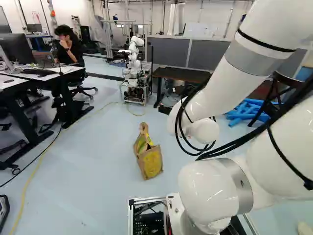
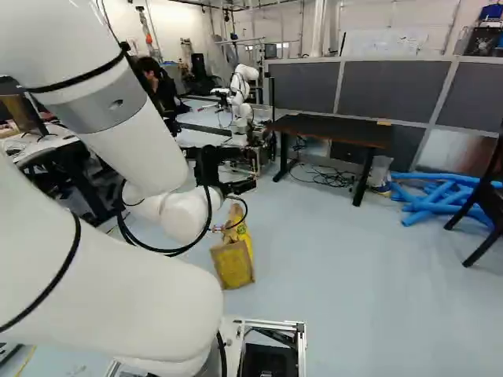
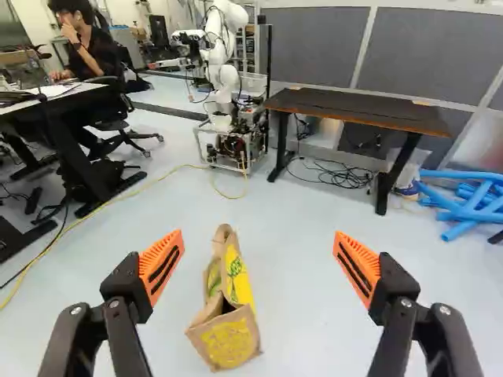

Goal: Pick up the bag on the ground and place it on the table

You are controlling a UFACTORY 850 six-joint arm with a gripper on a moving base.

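Long blue tubes [image 3: 470, 209] sprawl near the dark rectangular bench [image 3: 354, 108], black orange-padded pincer [image 2: 248, 170] gaping wide, facing the brown paper bag [image 3: 229, 339]!

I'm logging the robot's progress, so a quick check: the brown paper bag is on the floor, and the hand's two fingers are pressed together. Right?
Not quite: the wrist view shows the hand with its two fingers wide apart, not pressed together. The brown paper bag is on the floor, as you say.
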